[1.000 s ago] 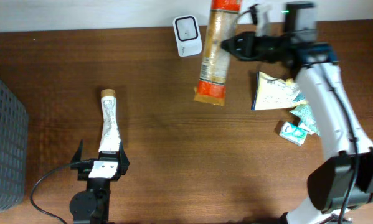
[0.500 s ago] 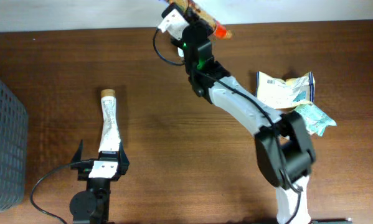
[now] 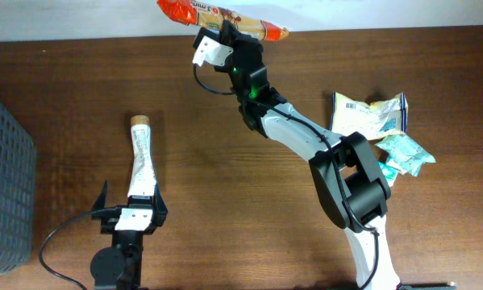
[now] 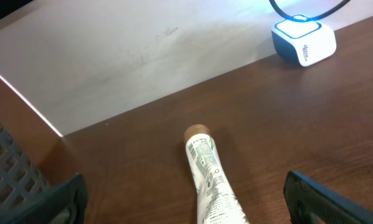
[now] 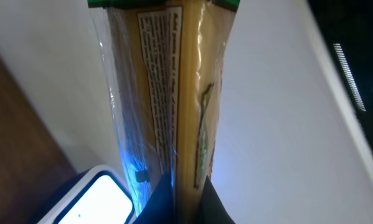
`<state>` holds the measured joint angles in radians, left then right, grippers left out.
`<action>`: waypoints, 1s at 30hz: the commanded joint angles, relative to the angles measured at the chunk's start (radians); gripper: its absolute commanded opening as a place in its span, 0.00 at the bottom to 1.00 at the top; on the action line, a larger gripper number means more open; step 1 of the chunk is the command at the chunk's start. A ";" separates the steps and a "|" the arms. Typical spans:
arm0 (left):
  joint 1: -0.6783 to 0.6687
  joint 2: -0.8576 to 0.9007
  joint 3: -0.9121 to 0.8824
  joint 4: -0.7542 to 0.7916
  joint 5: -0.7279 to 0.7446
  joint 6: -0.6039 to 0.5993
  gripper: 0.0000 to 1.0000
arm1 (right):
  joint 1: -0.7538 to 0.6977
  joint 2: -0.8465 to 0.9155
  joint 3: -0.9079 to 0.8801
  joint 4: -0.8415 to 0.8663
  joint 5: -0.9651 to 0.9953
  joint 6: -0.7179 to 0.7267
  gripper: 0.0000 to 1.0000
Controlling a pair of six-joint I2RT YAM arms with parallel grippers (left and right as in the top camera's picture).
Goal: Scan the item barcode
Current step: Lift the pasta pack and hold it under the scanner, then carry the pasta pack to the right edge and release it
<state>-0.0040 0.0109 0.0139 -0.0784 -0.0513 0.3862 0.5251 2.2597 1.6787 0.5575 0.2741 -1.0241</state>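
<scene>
A long clear packet of spaghetti [image 3: 217, 14] with an orange end lies crosswise above the table's back edge, and my right gripper [image 3: 245, 36] is shut on it. The right wrist view has the packet [image 5: 174, 93] rising between the dark fingertips [image 5: 202, 199], its printed label toward the camera. Just below it the white scanner [image 5: 93, 202] glows blue. From overhead the arm hides the scanner. My left gripper [image 3: 132, 197] rests open at the front left, its fingers [image 4: 61, 199] on either side of a white tube [image 4: 208, 174] without touching it.
A grey basket [image 3: 3, 177] stands at the left edge. Crumpled snack packets [image 3: 366, 117] and a green-white pack [image 3: 402, 153] lie at the right. The scanner [image 4: 303, 42] sits by the back wall. The right arm stretches diagonally across the table's right half.
The right arm has swung left along the table's back edge. The spaghetti packet has turned from pointing down the table to lying crosswise over the scanner's place. The left arm has stayed still.
</scene>
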 commanded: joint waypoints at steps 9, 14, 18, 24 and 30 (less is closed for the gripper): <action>0.005 -0.005 -0.005 -0.001 0.003 0.012 0.99 | -0.040 0.004 0.037 0.006 -0.009 -0.019 0.04; 0.005 -0.005 -0.005 -0.001 0.003 0.012 0.99 | -0.031 -0.011 0.037 -0.003 -0.001 -0.019 0.04; 0.005 -0.005 -0.005 -0.001 0.003 0.012 0.99 | -0.010 -0.118 0.037 -0.082 0.054 0.037 0.04; 0.005 -0.005 -0.005 -0.001 0.003 0.013 0.99 | -0.021 -0.483 0.037 -0.675 -0.050 0.529 0.04; 0.005 -0.005 -0.005 -0.001 0.003 0.012 0.99 | -0.165 -0.745 0.037 -1.243 -0.291 1.048 0.04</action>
<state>-0.0040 0.0109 0.0139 -0.0784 -0.0513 0.3862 0.4454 1.5974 1.6905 -0.6033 0.1097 -0.2481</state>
